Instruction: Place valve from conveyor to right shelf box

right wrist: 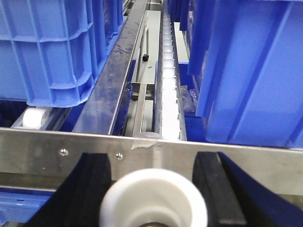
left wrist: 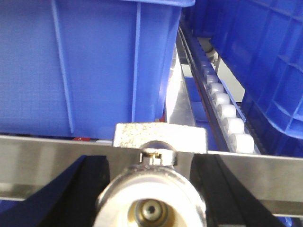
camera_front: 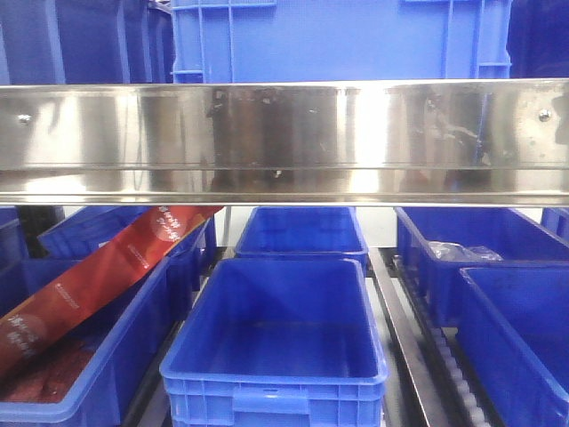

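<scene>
In the left wrist view my left gripper is shut on a silvery metal valve with a square block on top and a round brass-centred end facing the camera. It is held just in front of a steel shelf rail. In the right wrist view my right gripper is shut on a round white-ended valve part, also in front of a steel rail. Black fingers flank it. Neither gripper shows in the front view. The conveyor is out of view.
The front view shows a wide steel shelf beam, an open blue box at centre, blue boxes at right, and a left box holding a red packet. White roller tracks run between boxes.
</scene>
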`<state>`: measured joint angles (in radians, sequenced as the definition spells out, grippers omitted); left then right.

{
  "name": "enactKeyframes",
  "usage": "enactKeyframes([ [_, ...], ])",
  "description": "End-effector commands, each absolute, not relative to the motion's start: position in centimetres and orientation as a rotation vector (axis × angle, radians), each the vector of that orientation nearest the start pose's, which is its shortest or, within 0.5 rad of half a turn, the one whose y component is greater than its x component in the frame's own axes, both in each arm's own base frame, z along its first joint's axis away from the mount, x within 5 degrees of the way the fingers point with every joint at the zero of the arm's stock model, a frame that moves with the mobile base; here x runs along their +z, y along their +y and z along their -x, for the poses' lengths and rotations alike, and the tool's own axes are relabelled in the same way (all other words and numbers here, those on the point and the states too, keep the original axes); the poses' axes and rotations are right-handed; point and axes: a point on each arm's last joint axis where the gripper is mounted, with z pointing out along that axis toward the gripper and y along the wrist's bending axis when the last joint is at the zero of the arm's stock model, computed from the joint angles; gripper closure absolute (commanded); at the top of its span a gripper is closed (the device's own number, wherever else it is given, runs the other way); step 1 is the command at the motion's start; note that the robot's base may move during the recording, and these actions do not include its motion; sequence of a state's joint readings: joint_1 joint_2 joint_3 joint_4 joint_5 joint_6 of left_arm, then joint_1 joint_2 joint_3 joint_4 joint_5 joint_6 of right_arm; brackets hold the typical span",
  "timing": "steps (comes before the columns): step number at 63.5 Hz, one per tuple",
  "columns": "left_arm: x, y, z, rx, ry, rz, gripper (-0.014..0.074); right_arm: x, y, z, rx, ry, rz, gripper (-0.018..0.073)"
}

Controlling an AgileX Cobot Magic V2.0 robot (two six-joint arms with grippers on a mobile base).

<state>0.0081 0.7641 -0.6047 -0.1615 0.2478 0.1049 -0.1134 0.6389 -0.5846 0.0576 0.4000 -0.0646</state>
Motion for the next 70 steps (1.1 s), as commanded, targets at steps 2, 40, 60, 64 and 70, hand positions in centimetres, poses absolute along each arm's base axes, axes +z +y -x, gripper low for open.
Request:
enactKeyframes([
  [2, 33.05, -0.16, -16.02, -0.061, 1.815, 0.034, 0.0707, 33.01, -1.36, -13.03, -0.080, 1.846, -0.076, 0.0721],
  [40, 33.05, -0.16, -16.02, -0.061, 1.815, 0.034, 0.0707, 33.01, -1.36, -13.03, -0.080, 1.846, -0.076, 0.0721],
  [60, 33.05, -0.16, -16.02, -0.061, 1.815, 0.034, 0.0707, 33.01, -1.36, -13.03, -0.080, 1.846, -0.076, 0.0721],
  [64, 33.05, -0.16, -16.02, -0.061, 1.815, 0.034, 0.0707, 33.01, -1.36, -13.03, -0.080, 1.846, -0.076, 0.0721],
  [70, 33.10, -0.15, -16.04, -0.060, 1.809, 0.034, 0.0707, 33.03, -1.36, -13.03, -0.080, 1.844, -0.076, 0.0721],
])
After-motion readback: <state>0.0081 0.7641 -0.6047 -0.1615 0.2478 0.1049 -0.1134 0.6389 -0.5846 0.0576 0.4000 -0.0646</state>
